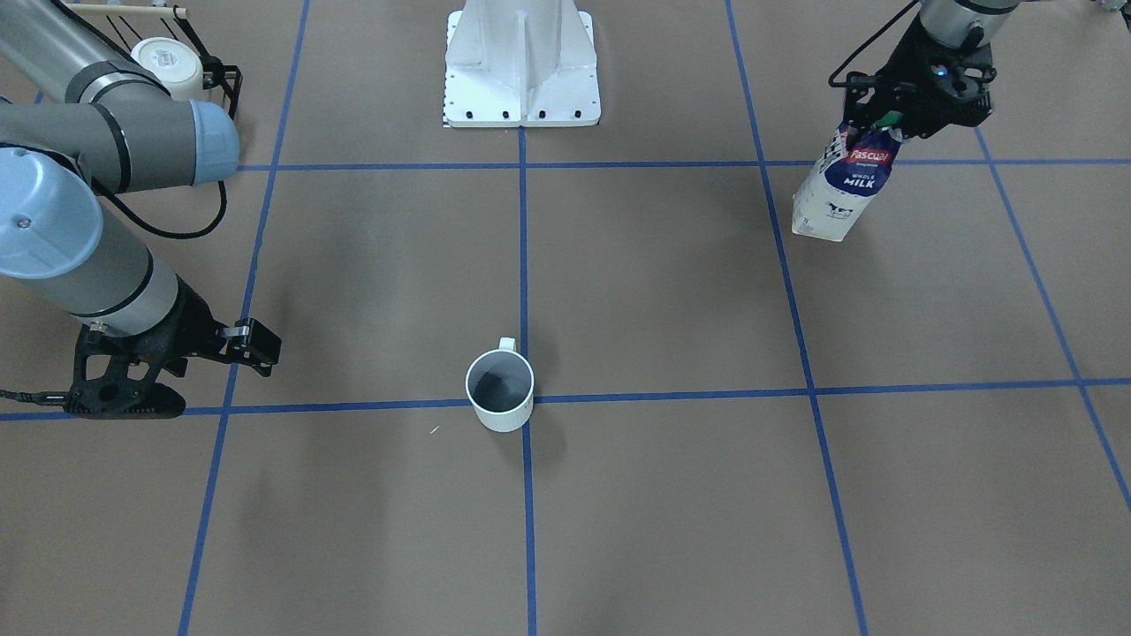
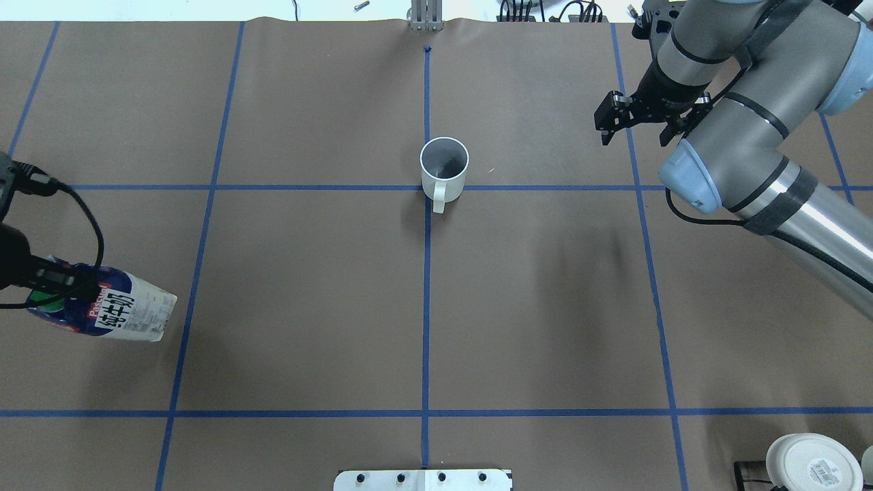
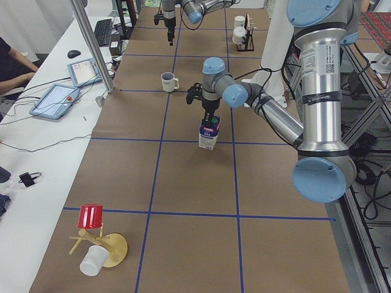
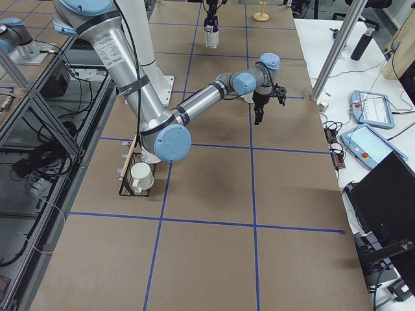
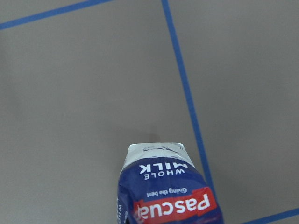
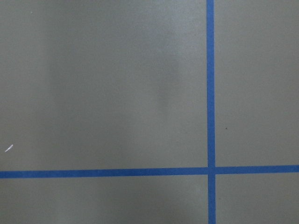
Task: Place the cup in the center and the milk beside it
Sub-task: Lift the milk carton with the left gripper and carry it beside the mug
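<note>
Cup upright, mouth up, handle toward the robot base; sits on center crossing, hiding most of it. Milk well apart, on robot's left side of table: long axis near vertical, green cap end up. Left jaws clamp its top, half cut off overhead. Base touching table or not: cannot tell. Right jaws spread, empty, far right.

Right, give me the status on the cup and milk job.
Done: the cup stands upright on the center crossing. In hand: the left gripper is shut on the top of the milk, which is upright and far off to the cup's side. The right gripper is open and empty. Left: bring the milk over and set it beside the cup.
</note>
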